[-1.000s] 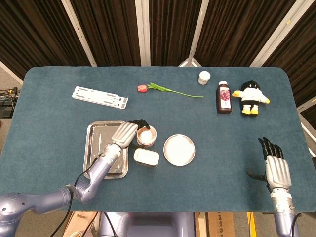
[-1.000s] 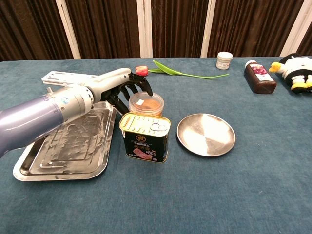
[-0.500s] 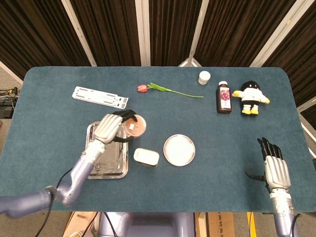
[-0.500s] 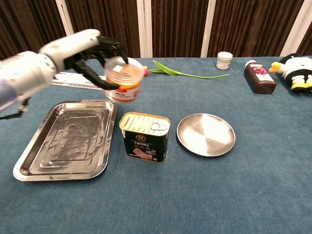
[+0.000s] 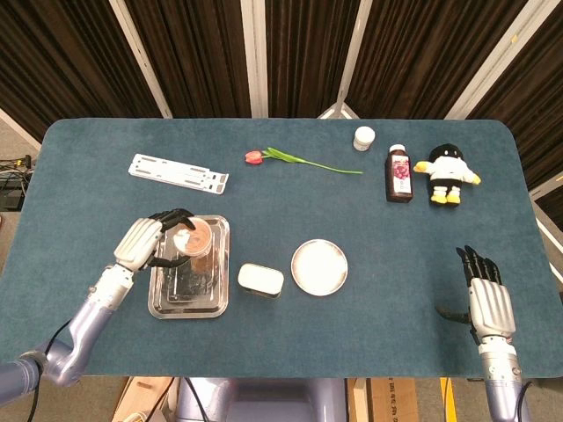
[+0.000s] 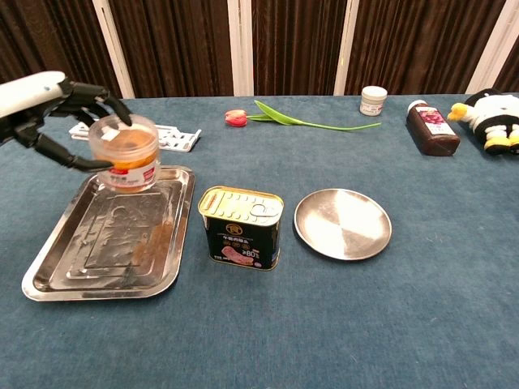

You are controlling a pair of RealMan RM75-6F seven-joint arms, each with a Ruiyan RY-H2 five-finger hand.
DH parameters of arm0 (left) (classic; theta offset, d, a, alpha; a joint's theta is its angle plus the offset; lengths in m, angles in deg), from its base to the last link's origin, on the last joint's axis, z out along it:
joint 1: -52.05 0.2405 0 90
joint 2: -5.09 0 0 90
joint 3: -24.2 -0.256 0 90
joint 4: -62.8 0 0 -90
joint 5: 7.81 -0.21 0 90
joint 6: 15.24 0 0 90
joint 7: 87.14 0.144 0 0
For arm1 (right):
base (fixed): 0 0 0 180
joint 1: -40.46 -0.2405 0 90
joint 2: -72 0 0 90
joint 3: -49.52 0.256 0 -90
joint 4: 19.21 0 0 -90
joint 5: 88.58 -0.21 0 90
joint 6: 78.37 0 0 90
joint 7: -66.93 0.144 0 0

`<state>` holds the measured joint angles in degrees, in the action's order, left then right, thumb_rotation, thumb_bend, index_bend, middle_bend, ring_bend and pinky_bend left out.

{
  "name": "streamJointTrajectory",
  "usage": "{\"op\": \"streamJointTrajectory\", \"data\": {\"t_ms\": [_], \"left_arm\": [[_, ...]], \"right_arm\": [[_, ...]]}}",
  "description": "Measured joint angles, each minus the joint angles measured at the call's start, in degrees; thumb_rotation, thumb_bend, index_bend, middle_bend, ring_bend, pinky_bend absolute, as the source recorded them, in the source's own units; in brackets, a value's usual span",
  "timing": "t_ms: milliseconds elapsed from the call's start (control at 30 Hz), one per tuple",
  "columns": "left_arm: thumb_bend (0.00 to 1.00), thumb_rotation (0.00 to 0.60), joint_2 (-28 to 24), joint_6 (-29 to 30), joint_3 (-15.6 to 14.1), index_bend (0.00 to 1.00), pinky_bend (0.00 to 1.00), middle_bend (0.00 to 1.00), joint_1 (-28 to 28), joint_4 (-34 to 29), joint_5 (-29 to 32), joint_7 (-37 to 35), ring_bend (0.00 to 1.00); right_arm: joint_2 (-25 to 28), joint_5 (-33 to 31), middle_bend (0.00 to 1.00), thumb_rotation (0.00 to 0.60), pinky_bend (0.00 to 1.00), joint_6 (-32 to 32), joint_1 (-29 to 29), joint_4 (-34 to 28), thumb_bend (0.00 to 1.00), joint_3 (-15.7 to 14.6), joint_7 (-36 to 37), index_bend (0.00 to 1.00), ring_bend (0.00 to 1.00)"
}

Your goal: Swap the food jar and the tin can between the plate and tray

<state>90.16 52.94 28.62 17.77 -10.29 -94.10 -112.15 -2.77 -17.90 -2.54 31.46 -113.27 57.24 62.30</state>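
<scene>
My left hand [image 5: 145, 243] [image 6: 50, 105] grips the food jar [image 5: 197, 241] [image 6: 126, 151], a clear jar with orange contents, and holds it above the far part of the steel tray [image 5: 187, 303] [image 6: 105, 259]. The rectangular tin can [image 5: 260, 280] [image 6: 242, 227] stands on the cloth between the tray and the round steel plate [image 5: 319, 266] [image 6: 343, 223], which holds nothing. My right hand [image 5: 485, 297] rests at the table's near right edge, fingers apart, holding nothing.
At the back lie a white plastic strip [image 5: 179, 172] [image 6: 174, 138], a tulip [image 5: 290, 158] [image 6: 300, 118], a small white jar [image 5: 364, 138] [image 6: 374, 100], a dark bottle [image 5: 399, 173] [image 6: 432, 128] and a penguin toy [image 5: 449, 175] [image 6: 494, 112].
My left hand has carried the food jar leftward from beside the tin can, lifting it and bringing it over the tray. The right hand has stayed where it was.
</scene>
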Motion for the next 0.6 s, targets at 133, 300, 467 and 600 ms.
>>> {"op": "streamJointTrajectory", "data": {"t_ms": [133,300,467,600], "left_arm": [[0.47,0.600,0.3,1.1,-2.2,0.38,0.30,0.39,1.4,4.1,-2.0,-4.0,0.29],[0.39,0.600,1.2,1.4,-3.6,0.35,0.27,0.30,2.6,8.1,-2.6,-7.3,0.22],[0.32,0.600,2.3,-0.7,-4.3,0.31,0.27,0.22,2.7,11.1,-2.5,-9.5,0.13],[0.27,0.600,3.6,-3.0,-4.5,0.27,0.24,0.17,2.1,13.0,-2.2,-10.9,0.04]], "right_arm": [[0.1,-0.4,0.02,0.600,0.00,-0.1,0.0,0.0,0.01,0.2,0.1,0.00,0.09],[0.3,-0.5,0.02,0.600,0.00,-0.3,0.0,-0.1,0.01,0.1,0.3,0.00,0.09],[0.4,-0.5,0.02,0.600,0.00,-0.3,0.0,-0.2,0.01,0.1,0.3,0.00,0.09],[0.5,-0.5,0.02,0.600,0.00,-0.3,0.1,-0.5,0.01,0.1,0.3,0.00,0.09]]}}
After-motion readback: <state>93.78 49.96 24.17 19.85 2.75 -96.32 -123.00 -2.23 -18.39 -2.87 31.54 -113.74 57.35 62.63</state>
